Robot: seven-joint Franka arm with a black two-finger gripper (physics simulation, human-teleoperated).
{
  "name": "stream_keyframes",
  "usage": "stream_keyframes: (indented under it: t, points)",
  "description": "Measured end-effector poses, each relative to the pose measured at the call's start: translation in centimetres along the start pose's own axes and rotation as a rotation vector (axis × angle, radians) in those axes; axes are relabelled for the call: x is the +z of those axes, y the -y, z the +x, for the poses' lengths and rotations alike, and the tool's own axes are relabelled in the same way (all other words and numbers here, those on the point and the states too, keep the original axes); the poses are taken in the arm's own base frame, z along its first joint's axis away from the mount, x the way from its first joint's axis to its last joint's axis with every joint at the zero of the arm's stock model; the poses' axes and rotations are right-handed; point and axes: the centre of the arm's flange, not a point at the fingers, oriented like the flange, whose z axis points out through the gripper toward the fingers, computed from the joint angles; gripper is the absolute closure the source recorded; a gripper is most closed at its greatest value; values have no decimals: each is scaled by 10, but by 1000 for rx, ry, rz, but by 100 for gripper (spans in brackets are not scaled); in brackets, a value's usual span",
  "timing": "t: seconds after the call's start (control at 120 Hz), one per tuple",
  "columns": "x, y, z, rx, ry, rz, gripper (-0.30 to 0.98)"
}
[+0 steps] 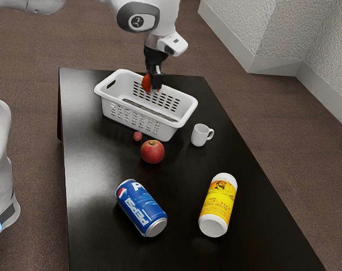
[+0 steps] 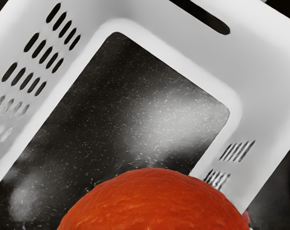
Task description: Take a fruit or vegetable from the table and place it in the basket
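Brown floor (image 1: 30, 68) and pale textured walls (image 1: 233, 17) in the background, with a glossy black table (image 1: 182, 197) in front of them. Toward the table's far end, a white slotted basket (image 1: 166, 131), upright; in the wrist view, seen from above, right down to its dark bottom. Gripping an orange fruit (image 2: 154, 201) between both fingers of the gripper (image 1: 152, 84), held in the air over the basket (partly behind a black finger, from the exterior view, and blocking some of the basket's bottom in the wrist view). Added by the exterior view, nearer its lower edge: a blue Pepsi can (image 1: 141, 209) and, well apart from it, a yellow-labelled container (image 1: 219, 200), both lying on their sides. Closer to the basket, a red apple (image 1: 152, 152), a white mug (image 1: 200, 135) standing just beside it, and, smallest, a little red fruit (image 1: 137, 136) between apple and basket.
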Motion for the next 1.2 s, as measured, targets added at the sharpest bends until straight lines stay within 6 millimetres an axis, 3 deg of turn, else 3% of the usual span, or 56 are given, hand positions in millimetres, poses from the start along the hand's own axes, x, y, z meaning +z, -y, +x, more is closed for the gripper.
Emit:
stream_keyframes:
  t: [0.242,0.392,0.542,0.925,1.05,1.2]
  points:
    - [10,23,-8,-18,60,8,35]
    - [15,45,14,-29,78,29,34]
    - [37,45,22,-8,115,18,35]
    - [78,52,20,11,156,-5,34]
    - [77,50,22,24,145,-10,15]
    - [76,48,24,37,136,-14,5]
